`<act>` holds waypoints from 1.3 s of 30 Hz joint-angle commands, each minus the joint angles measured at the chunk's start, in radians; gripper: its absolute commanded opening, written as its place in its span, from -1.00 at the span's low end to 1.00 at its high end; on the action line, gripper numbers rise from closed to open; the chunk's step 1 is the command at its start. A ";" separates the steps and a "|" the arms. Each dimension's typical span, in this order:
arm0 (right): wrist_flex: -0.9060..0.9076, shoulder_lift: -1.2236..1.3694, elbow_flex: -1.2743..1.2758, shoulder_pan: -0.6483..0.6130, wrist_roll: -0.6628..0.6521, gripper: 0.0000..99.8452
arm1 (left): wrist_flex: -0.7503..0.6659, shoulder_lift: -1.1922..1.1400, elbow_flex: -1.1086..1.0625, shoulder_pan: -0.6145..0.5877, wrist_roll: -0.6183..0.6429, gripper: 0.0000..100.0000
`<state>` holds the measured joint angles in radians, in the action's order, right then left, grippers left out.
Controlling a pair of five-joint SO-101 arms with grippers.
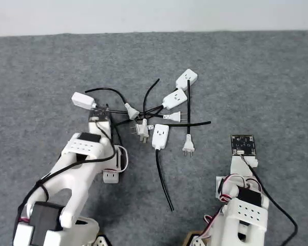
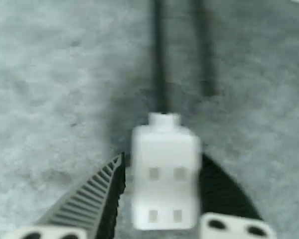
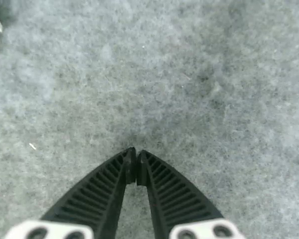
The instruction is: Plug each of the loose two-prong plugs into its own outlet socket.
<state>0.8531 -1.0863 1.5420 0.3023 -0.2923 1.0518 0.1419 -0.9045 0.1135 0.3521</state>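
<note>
**Item:** outlet socket (image 2: pixel 164 172), white, with a black cord leaving its far end.

**Location:** between the fingers (image 2: pixel 102 194) of the left gripper (image 2: pixel 163 158), at the left edge of the cable tangle on the grey felt desk (image 1: pixel 267 77).

**Grip:** the left fingers are opening on both long sides of the socket, letting it go. The slotted face is turned toward the wrist camera and shows two pairs of slots.

**Handling, as judged:** hold the socket firm and level with its slots unobstructed, so that a push from a plug does not twist it in the grip.

**Counterpart:** the two-prong plug (image 1: pixel 188 147) lies on the desk and is the nearest plug to the right arm.

**Right gripper (image 3: pixel 136 167):** the fingers are clenched together on nothing, over bare felt. Open them first, take the plug by its body with the prongs left free, and line the prongs up with one slot pair before you press.

**Surroundings:** further sockets and plugs lie mid-desk with their black cords crossing. Expect that lifting one cord will drag its neighbours.
</note>
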 commanded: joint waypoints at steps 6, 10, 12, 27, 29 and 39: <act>0.002 -0.018 -0.014 0.005 -0.011 -0.98 | -0.074 0.288 -0.193 -0.014 -0.048 -0.02; 0.004 -0.018 -0.023 0.005 -0.009 -0.98 | -0.028 0.499 -0.263 -0.018 -0.095 -0.02; 0.022 -0.018 -0.032 0.005 -0.012 -0.98 | 0.054 0.621 -0.271 -0.048 -0.126 -0.02; 0.430 0.133 -0.694 -0.277 0.060 -0.98 | 0.265 1.007 -0.133 -0.440 -0.336 -0.93; 0.435 0.234 -0.816 -0.371 0.135 -0.98 | 0.264 1.005 -0.111 -0.483 -0.336 -0.89; 0.266 0.748 -1.048 -0.498 0.302 -0.94 | 0.086 0.825 -0.153 -0.631 -0.331 -0.62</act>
<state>1.2152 -0.4542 0.5600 -0.1749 -0.0407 1.2589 1.0902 -1.0656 -0.4833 0.0284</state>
